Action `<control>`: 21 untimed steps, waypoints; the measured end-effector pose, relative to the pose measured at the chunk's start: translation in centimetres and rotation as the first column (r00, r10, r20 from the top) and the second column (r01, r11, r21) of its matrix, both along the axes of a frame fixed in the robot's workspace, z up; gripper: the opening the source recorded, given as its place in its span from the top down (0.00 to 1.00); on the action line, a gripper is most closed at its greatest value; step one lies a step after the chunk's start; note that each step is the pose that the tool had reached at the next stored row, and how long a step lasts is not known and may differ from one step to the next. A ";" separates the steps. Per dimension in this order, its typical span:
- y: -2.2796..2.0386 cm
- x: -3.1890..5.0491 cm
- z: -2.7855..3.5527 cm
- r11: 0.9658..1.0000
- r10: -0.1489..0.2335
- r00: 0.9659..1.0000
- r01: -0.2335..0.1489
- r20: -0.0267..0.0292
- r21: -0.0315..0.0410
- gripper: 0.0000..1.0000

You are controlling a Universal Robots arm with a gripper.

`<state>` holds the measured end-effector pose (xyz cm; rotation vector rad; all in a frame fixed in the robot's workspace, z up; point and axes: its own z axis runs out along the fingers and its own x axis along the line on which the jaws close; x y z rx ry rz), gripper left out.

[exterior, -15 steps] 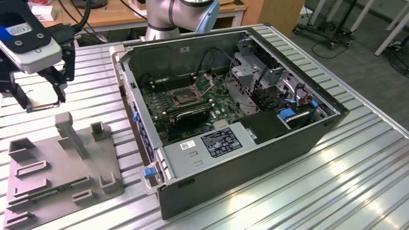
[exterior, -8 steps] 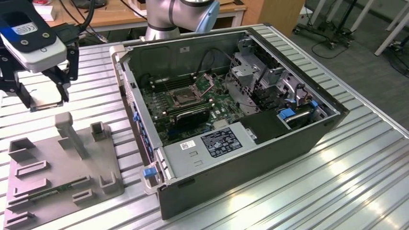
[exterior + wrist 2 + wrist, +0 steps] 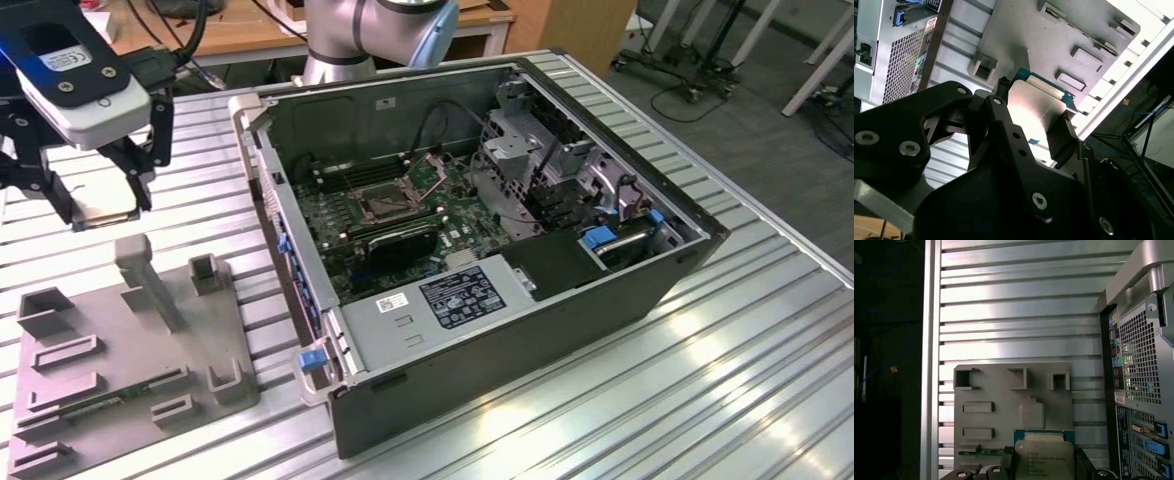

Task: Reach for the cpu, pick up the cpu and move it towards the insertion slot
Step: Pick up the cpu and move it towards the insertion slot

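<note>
Now the cpu [image 3: 1036, 107] is clamped by two edges in the gripper [image 3: 104, 210], likely so its flat face is not touched. It is held above the grey tray [image 3: 127, 340], well apart from the insertion slot [image 3: 378, 203] inside the computer box [image 3: 561, 300].

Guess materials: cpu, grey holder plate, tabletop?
cpu: pale metal lid with a soft sheen, on a thin green board rim.
grey holder plate: matte, uniform grey with moulded pockets, probably plastic.
tabletop: ribbed silvery slats with bright glare, likely aluminium extrusion.
</note>
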<state>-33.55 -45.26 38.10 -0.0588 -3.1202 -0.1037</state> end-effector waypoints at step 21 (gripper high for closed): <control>0.00 0.63 0.00 1.000 0.000 1.000 0.000 0.000 0.000 0.45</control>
